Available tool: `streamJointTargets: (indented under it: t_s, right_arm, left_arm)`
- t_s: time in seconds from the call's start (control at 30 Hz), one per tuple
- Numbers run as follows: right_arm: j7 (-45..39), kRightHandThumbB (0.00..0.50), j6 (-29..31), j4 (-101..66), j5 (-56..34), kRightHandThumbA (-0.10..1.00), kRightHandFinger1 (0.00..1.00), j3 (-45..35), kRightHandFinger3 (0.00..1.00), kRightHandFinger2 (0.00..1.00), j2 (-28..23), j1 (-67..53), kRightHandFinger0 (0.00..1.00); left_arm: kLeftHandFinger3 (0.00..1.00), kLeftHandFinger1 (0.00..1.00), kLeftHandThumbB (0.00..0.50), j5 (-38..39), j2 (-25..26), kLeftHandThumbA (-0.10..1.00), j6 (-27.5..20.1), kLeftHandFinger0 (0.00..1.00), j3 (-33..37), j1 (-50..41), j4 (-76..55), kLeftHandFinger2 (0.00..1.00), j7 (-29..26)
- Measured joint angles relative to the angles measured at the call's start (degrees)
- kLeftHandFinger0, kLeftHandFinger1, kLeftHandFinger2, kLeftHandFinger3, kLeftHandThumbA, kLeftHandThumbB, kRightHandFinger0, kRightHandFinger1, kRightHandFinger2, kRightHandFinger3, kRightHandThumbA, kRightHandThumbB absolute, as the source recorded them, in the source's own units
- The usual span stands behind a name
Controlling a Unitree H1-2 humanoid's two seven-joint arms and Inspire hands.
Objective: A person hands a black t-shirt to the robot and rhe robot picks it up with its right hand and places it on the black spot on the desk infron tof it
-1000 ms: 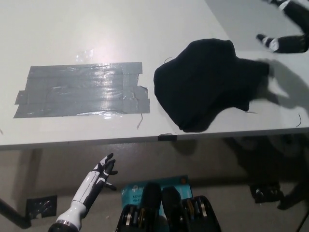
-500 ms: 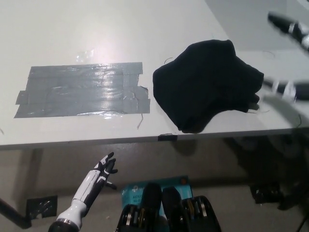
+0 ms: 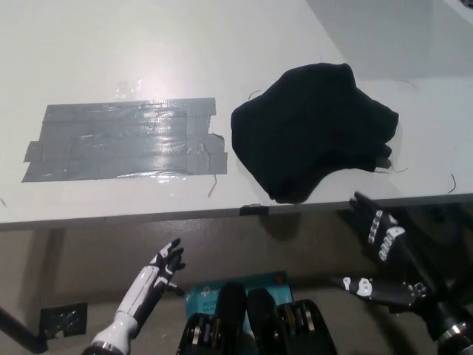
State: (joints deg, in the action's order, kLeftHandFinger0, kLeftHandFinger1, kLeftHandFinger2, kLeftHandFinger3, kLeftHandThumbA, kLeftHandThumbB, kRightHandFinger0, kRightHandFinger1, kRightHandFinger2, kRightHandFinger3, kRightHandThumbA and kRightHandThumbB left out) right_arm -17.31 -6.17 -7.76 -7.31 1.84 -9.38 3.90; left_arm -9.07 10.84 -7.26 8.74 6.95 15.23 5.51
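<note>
Robot's black right hand drops from the far right of the desk to below its front edge.

A second ago the right hand (image 3: 384, 235) was at the upper right of the head view, over the desk (image 3: 222, 44) and beyond the black t-shirt (image 3: 314, 129). Half a second ago it was spread just beside the shirt's right edge. Now it sits at the lower right, in front of the desk's front edge, apart from the shirt, fingers spread and empty. The shadow it cast on the desk to the right of the shirt is gone. The shirt's right edge has drawn in slightly into a more compact heap.
</note>
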Motion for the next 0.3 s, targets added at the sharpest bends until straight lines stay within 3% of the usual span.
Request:
streamJointTargets:
  t_s: [0.13,0.23,0.3]
  right_arm:
    - [0.29,0.235,2.27,3.81,1.43,0.9,1.0,0.57,1.0,1.0,-0.2,-0.1,1.0]
    - [0.42,0.225,3.36,4.26,2.4,0.86,1.0,1.03,1.0,1.0,-0.3,-0.31,1.0]
    - [0.51,0.223,3.77,4.29,2.7,0.86,1.0,1.07,1.0,1.0,-0.32,-0.56,1.0]
  left_arm:
    - [1.0,0.91,0.48,-0.27,-0.01,1.0,-0.39,0.6,-0.02,-1.12,-0.01,1.0,-0.03]
    - [1.0,0.92,0.472,-0.37,-0.08,1.0,-0.48,0.6,-0.02,-1.63,-0.03,1.0,-0.04]
    - [1.0,0.95,0.491,-0.48,-0.18,1.0,-0.57,0.65,-0.02,-1.87,-0.12,1.0,-0.04]
